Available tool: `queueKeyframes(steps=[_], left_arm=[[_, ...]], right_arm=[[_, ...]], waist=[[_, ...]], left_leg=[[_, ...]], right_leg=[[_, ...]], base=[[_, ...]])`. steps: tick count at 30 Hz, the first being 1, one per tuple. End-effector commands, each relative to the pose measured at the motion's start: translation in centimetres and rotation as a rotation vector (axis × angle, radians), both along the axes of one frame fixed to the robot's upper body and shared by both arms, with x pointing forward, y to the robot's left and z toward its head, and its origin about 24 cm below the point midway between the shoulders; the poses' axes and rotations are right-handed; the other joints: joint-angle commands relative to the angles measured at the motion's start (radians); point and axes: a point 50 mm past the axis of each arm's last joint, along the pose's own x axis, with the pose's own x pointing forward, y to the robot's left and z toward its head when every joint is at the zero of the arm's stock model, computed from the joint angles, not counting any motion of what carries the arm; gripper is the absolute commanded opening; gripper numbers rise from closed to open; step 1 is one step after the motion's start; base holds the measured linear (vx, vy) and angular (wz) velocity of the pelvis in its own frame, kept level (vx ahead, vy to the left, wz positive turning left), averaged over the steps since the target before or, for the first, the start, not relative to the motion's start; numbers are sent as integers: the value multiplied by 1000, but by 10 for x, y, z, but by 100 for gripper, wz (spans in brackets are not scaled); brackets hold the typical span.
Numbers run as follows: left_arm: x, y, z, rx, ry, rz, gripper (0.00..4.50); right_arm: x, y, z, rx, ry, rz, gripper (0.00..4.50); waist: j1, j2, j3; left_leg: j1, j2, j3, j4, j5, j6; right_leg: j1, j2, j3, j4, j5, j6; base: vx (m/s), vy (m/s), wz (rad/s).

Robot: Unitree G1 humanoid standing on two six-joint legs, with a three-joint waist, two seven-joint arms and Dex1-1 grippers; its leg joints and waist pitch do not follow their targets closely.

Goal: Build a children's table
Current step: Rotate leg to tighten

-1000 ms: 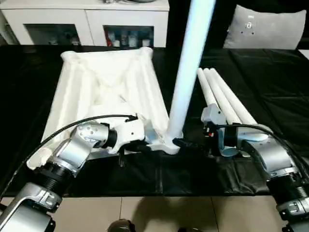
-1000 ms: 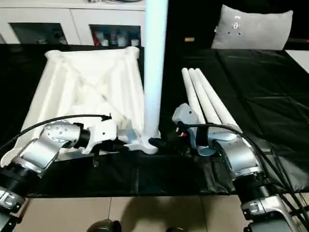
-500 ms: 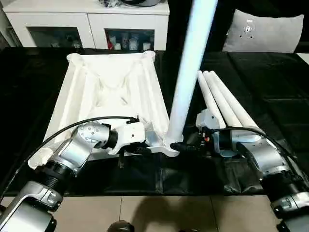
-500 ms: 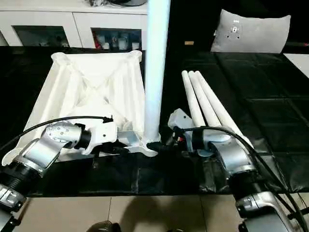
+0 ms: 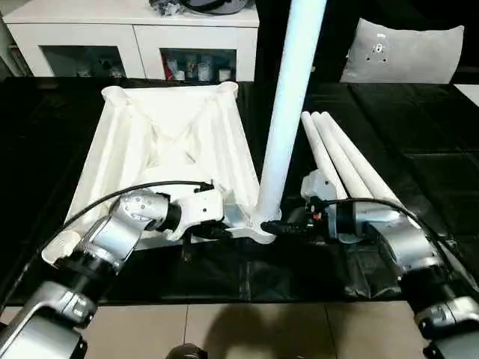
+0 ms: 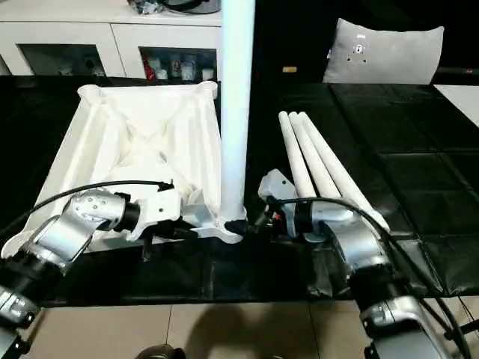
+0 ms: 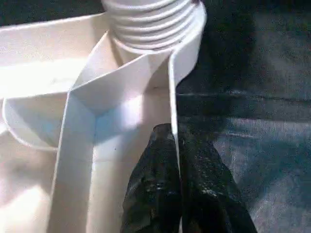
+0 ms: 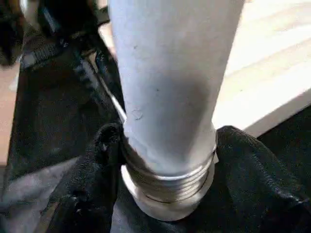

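The white plastic rectangular tabletop (image 5: 161, 153) lay upside down on the black-covered worktop (image 5: 419, 142), so its ribbed underside with crossing diagonal ribs looked up. Its corners were round sockets with smooth walls. In the near corner socket on the robot's right side (image 5: 263, 228) stood one white tapered tube leg (image 5: 288, 112), upright and only a little tilted. The bottom end of this leg had a screw thread with several ridges, which the left wrist view showed sitting in the socket (image 7: 150, 24).

The left claw (image 7: 177, 160) was closed. Its two black rough fingers (image 7: 155, 184) pinched the thin upright edge wall of the tabletop between them, close beside the socket with the leg.

The right claw (image 8: 167, 160) stood partly open around the foot of the upright leg. One black finger (image 8: 92, 170) pressed the leg on one side and the other finger was on the opposite side, at the height of the threaded ring, so the claw gripped the leg.

Three more white tapered tube legs (image 5: 340, 153) lay side by side, touching each other, on the worktop to the right of the tabletop, just behind the right silver forearm (image 5: 404, 243). The black cover looked thin and wrinkled near the front edge.
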Motion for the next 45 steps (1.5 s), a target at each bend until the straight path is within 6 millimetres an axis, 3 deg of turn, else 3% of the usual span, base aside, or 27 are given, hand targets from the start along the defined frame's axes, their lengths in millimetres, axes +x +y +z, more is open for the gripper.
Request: queueKeyframes(steps=[1,4,5,7,8,9,12,16,19,20,21,22,23,24,26,28,29,30,31,33,35,38,39,43,45], left_arm=[[-16,-19,-23,-15,127,50,0],[-17,-24,-23,-49,143,123,0],[-15,-29,-23,-76,142,174,0],[-9,-53,-15,-188,140,386,0],[-9,-53,-15,-188,140,386,0],[-6,-58,-13,-206,133,436,0],[-2,-66,-9,-194,91,502,0],[1,-63,-9,-145,55,554,0],[2,-62,-9,-136,52,573,0],[1,-61,-8,-133,52,578,0],[1,-61,-8,-130,54,583,0],[1,-60,-8,-126,51,574,0],[0,-58,-8,-118,45,558,0],[0,-57,-8,-109,33,537,0],[-1,-51,-11,-75,5,463,0],[-1,-47,-13,-56,0,436,0],[-1,-44,-13,-48,0,425,0],[0,-42,-14,-40,-2,413,0],[0,-39,-14,-33,-7,391,0],[-1,-36,-15,-19,-9,334,0],[-3,-33,-16,-6,-5,290,0],[-4,-30,-17,7,-6,237,0],[-5,-24,-19,31,-2,176,0],[-5,-17,-21,53,-6,90,0],[-6,-14,-21,51,1,36,0]], right_arm=[[2,13,-9,14,64,-121,274],[6,18,-13,42,91,-204,272],[8,21,-14,68,107,-255,267],[19,33,-24,83,137,-443,264],[19,33,-24,83,137,-443,262],[21,35,-27,67,138,-479,261],[24,39,-30,60,151,-535,258],[24,38,-34,25,157,-575,256],[25,36,-36,20,161,-604,256],[25,35,-36,23,164,-610,256],[25,35,-36,32,168,-611,256],[26,33,-34,49,161,-616,291],[27,32,-32,75,165,-605,291],[27,30,-30,82,153,-599,326],[27,21,-23,92,96,-567,328],[28,15,-18,99,61,-541,358],[28,11,-14,102,39,-520,367],[27,7,-10,97,13,-491,373],[27,2,-5,91,-16,-456,379],[24,-6,4,87,-56,-379,389],[22,-11,11,86,-84,-313,416],[20,-15,17,88,-99,-253,432],[14,-18,24,81,-106,-143,443],[6,-22,26,11,-128,-13,443],[5,-23,24,-41,-149,29,443]], waist=[[-4,-2,-56],[-24,-2,-48],[-27,-1,-44],[-41,-2,-39],[-46,-1,-40],[-54,-1,-38],[-63,2,-42],[-67,-1,-38],[-70,3,-35],[-75,6,-33],[-81,8,-33],[-85,16,-32],[-87,16,-32],[-84,22,-32],[-79,16,-36],[-64,17,-45],[-60,16,-46],[-58,15,-51],[-50,15,-55],[-42,15,-58],[-34,9,-59],[-25,7,-64],[-22,9,-66],[-10,4,-65],[-8,6,-64]], left_leg=[[10,71,-29,-73,-277,22],[19,64,-34,-72,-379,-10],[20,62,-39,-73,-412,-17],[33,60,-44,-69,-470,-37],[36,60,-45,-67,-479,-42],[33,57,-50,-68,-500,-40],[27,57,-53,-76,-515,-26],[30,52,-51,-74,-519,-16],[36,50,-53,-70,-544,-19],[43,50,-55,-67,-576,-22],[40,52,-60,-72,-600,-25],[37,61,-66,-82,-637,-33],[31,65,-69,-87,-648,-36],[36,67,-71,-91,-676,-46],[37,61,-68,-87,-643,-40],[30,65,-56,-87,-544,-27],[26,66,-54,-88,-519,-21],[14,68,-51,-89,-460,-9],[11,70,-46,-87,-400,4],[10,70,-37,-83,-343,22],[8,69,-33,-78,-309,43],[0,67,-29,-68,-214,71],[0,66,-26,-64,-187,83],[-5,63,-25,-57,-169,111],[1,66,-25,-60,-200,88]], right_leg=[[37,-74,60,-68,-280,-214],[30,-80,56,-91,-486,-166],[28,-82,51,-103,-569,-128],[16,-84,42,-120,-663,-90],[13,-84,40,-121,-666,-88],[15,-80,32,-128,-679,-72],[23,-76,26,-134,-630,-53],[13,-78,27,-142,-662,-42],[7,-78,20,-152,-706,-22],[3,-75,9,-161,-721,-12],[12,-73,-1,-160,-703,-6],[21,-70,-9,-156,-662,-7],[27,-71,-8,-150,-639,-8],[23,-73,-3,-150,-619,-17],[21,-82,6,-149,-609,-32],[21,-87,27,-139,-523,-72],[22,-88,30,-135,-492,-85],[33,-83,33,-121,-419,-108],[34,-81,37,-111,-340,-130],[34,-79,41,-102,-280,-159],[35,-81,43,-100,-279,-167],[41,-80,47,-84,-193,-196],[43,-79,46,-79,-161,-210],[44,-75,44,-76,-144,-216],[42,-77,43,-79,-219,-204]], base=[[0,0,0],[0,0,0],[0,0,0],[0,0,0],[0,0,0],[0,0,0],[0,0,0],[0,0,0],[0,0,0],[0,0,0],[0,0,0],[0,0,0],[0,0,0],[0,0,0],[0,0,0],[0,0,0],[0,0,0],[0,0,0],[0,0,0],[0,0,0],[25,-16,1],[35,-22,0],[0,0,0],[0,0,0],[0,0,0]])
